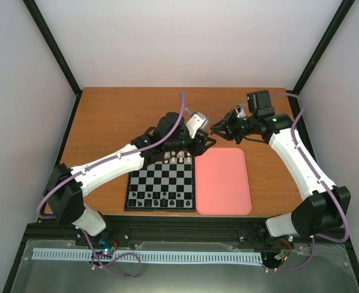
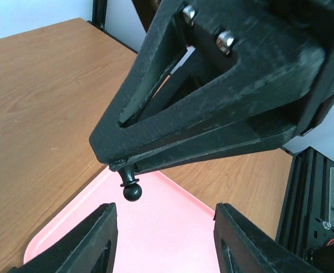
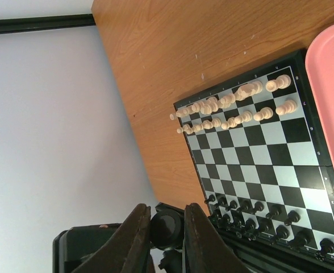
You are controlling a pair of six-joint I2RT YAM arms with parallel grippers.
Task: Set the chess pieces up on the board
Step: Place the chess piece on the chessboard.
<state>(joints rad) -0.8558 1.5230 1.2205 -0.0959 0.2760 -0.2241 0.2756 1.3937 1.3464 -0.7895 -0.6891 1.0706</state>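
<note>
The board lies left of centre, with black chess pieces on its two near rows and cream-white pieces on its far rows. My right gripper hovers over the far end of the pink tray and is shut on a black pawn. The pawn hangs head down from the right gripper's fingertips. In the right wrist view, its round base sits between the two fingers. My left gripper is open just below the pawn, which is nearer its left finger and touches neither.
The pink tray lies right of the board, touching its edge, and nothing shows on it. Both arms meet near the tray's far left corner. The board, black rows and white rows show in the right wrist view.
</note>
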